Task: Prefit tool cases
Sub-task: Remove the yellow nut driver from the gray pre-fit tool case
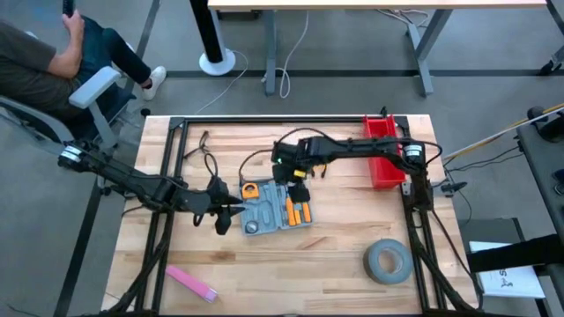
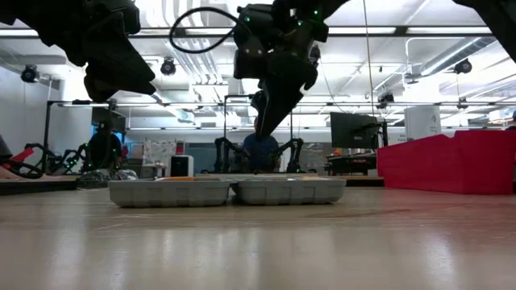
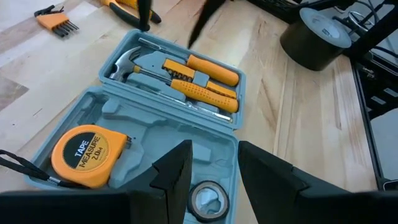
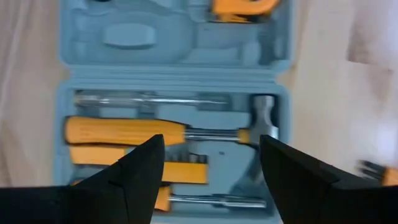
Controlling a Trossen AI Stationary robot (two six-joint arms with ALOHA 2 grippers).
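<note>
The blue-grey plastic tool case (image 1: 275, 211) lies open at the frame centre, mostly filled; some recesses are still empty. The left gripper (image 3: 211, 171) and right gripper (image 4: 211, 165) are both spread above it, nothing grasped.

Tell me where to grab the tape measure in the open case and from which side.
Grip the tape measure across its round orange body, coming straight down from above. It lies flat, label up, in a recess of the open tool case, so its sides are partly sunk; only the top edges look reachable. The left gripper is open nearby.
</note>
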